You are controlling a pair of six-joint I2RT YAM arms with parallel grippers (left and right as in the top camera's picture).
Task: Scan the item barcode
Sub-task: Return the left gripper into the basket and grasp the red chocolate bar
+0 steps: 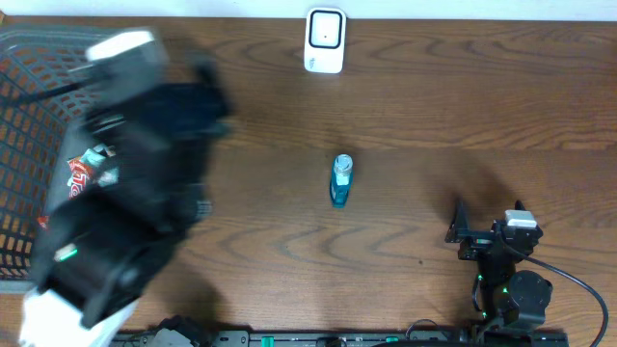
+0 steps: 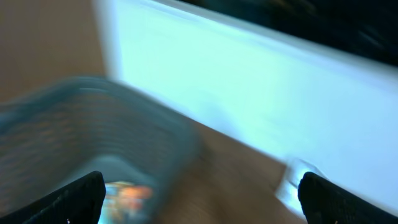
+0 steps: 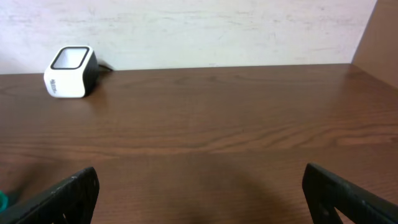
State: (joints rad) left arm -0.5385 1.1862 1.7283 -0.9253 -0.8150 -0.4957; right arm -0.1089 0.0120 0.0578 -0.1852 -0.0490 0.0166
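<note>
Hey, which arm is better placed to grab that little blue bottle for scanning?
Probably right. The right gripper is open, sharp and low over the table, scanner ahead. The left gripper, also open, is motion-blurred above the basket, aimed away from the blue bottle.

Dark wood-grain table (image 1: 434, 116), smooth white plastic scanner (image 1: 325, 40), grey plastic lattice basket (image 1: 24, 145), translucent blue bottle (image 1: 341, 180)

Centre: small teal plastic bottle (image 1: 341, 180) lying alone, bare dark wooden surface (image 1: 443, 116) on every side.
Back edge: white boxy scanner (image 1: 325, 40), well apart.
Left: grey mesh basket (image 1: 24, 135) and blurred black left arm (image 1: 135, 164) block passage.
</note>
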